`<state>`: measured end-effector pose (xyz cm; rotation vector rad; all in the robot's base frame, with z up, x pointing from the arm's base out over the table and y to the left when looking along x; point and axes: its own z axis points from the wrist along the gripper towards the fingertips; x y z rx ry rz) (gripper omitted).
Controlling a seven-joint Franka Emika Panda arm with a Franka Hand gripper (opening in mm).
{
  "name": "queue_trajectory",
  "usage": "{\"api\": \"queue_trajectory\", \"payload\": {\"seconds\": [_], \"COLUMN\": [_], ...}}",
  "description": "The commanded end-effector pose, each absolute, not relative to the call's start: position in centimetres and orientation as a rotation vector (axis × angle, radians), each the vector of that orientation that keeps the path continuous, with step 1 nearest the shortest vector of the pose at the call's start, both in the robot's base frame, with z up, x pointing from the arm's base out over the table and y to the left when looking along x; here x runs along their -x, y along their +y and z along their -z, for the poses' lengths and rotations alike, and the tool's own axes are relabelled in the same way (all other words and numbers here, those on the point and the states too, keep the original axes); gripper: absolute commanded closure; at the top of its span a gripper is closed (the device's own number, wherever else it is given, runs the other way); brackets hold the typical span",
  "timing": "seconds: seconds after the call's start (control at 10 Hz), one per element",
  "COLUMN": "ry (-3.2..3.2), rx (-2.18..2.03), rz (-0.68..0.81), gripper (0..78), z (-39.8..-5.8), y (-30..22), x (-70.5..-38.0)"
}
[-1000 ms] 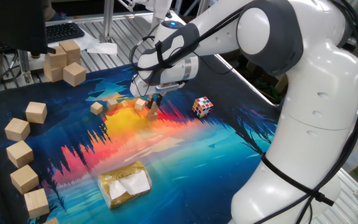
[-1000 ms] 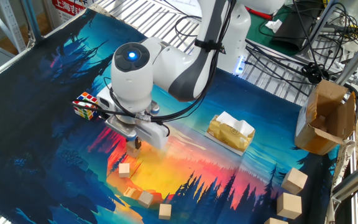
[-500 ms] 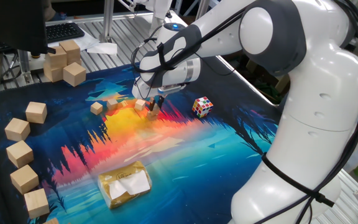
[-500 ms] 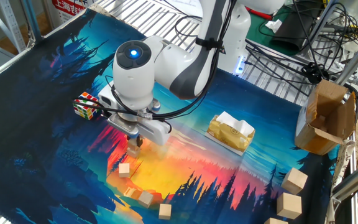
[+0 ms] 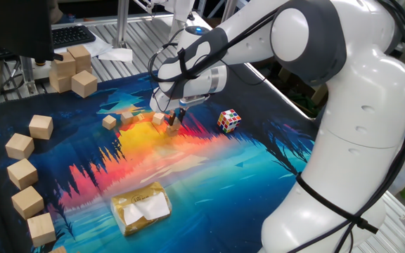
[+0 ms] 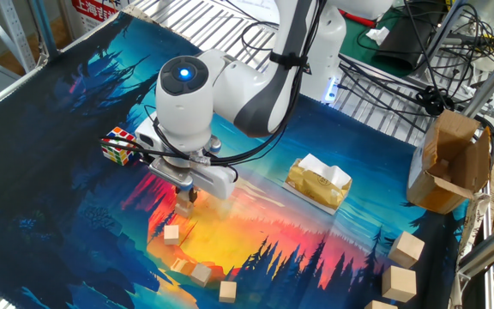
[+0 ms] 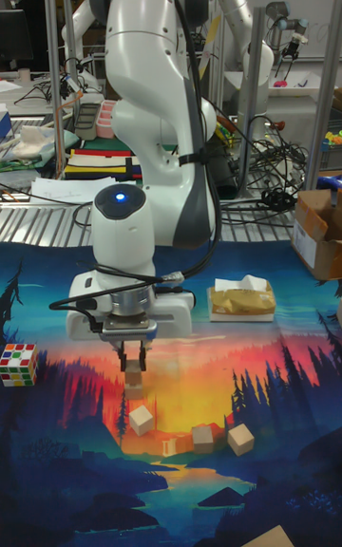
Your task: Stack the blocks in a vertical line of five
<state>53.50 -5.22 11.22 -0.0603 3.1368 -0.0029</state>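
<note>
My gripper (image 7: pixel 133 365) points straight down over the orange part of the mat, its fingers drawn in to the width of one small tan block (image 7: pixel 134 379), which sits between the fingertips on top of another small block. The other views show the same gripper (image 5: pixel 176 117) (image 6: pixel 188 197) and the same block (image 5: pixel 172 126) (image 6: pixel 182 209). Other small blocks lie loose nearby: one (image 7: pixel 141 419) (image 6: pixel 171 233) (image 5: pixel 159 119) close to the gripper and two more (image 7: pixel 202 435) (image 7: pixel 239 438) further off. None of these loose blocks is stacked.
A multicoloured puzzle cube (image 5: pixel 229 120) (image 6: pixel 118 144) lies beside the gripper. A crumpled tan packet (image 5: pixel 141 206) (image 7: pixel 241 300) sits on the blue part of the mat. Several larger pale wooden cubes (image 5: pixel 28 172) line the mat's edge, and a cardboard box (image 6: pixel 448 163) stands off it.
The gripper shifted a little between the earliest frames and half a second ago. It has held still since, and the loose blocks have not moved.
</note>
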Motion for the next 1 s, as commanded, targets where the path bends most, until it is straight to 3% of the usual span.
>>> {"api": "queue_trajectory", "payload": {"seconds": [0.1, 1.0], "ry": [3.134, 3.134], "rx": [0.071, 0.081], "rz": [0.004, 0.002], "gripper": [76.4, 76.4], "z": [-11.32, -10.92], "y": [-5.24, -5.19], "x": [-53.6, -53.68]}}
